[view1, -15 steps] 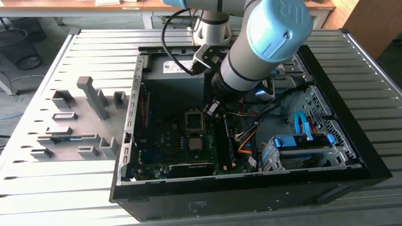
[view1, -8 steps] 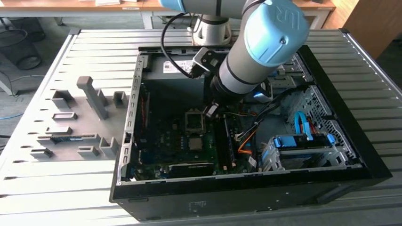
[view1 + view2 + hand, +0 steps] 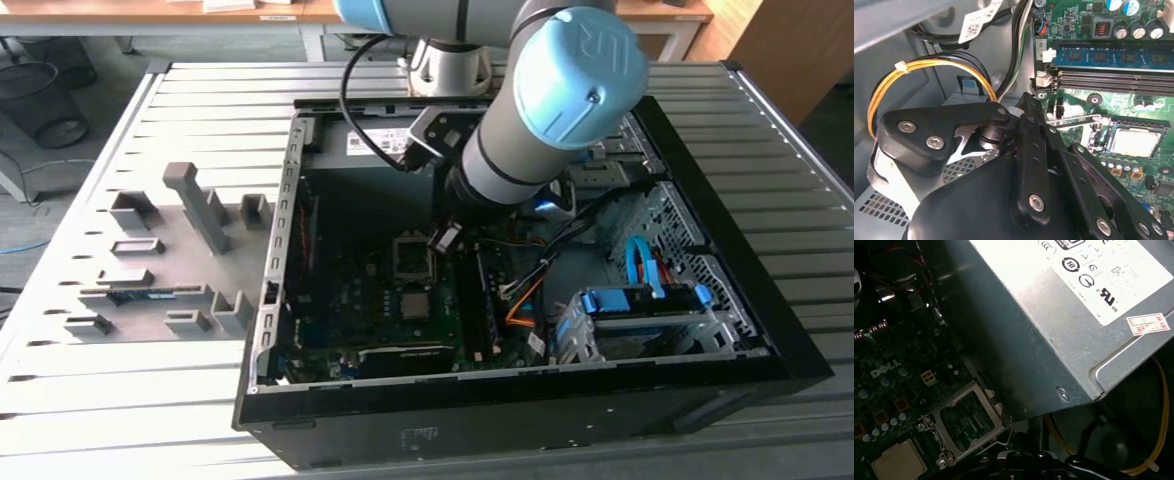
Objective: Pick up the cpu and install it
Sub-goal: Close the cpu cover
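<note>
Slatted table (image 3: 174,110) bears open case (image 3: 534,405); cpu (image 3: 1134,141) in socket (image 3: 1110,134); jaws shut, empty.

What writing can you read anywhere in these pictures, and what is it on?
Power supply label: symbols and fine print, not legible.
Red sticker beside it: not legible.
Cable tag: code pattern, not legible.
Motherboard: a white maker's logo; nothing else legible.
</note>
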### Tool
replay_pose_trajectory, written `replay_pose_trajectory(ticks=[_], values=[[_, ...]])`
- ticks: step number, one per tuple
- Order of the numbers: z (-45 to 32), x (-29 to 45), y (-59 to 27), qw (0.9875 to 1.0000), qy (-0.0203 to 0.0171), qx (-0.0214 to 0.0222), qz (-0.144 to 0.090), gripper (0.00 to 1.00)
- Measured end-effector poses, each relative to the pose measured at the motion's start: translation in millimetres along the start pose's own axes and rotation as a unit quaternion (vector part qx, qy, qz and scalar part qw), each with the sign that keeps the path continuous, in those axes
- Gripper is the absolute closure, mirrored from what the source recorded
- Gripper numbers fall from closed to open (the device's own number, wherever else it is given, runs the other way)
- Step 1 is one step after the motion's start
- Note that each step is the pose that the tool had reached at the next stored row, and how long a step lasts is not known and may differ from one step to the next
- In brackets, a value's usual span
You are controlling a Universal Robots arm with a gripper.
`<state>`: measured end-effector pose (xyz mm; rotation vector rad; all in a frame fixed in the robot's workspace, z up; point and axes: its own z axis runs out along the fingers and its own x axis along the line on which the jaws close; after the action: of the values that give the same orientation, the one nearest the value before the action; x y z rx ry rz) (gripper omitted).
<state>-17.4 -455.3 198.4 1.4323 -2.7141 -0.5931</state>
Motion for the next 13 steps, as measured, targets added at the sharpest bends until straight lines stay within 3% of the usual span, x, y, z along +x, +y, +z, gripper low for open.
replay_pose_trajectory(ticks=[13], values=[[8.3,2.5,-1.4,1.0,0.0001,0.0,0.0,0.9]])
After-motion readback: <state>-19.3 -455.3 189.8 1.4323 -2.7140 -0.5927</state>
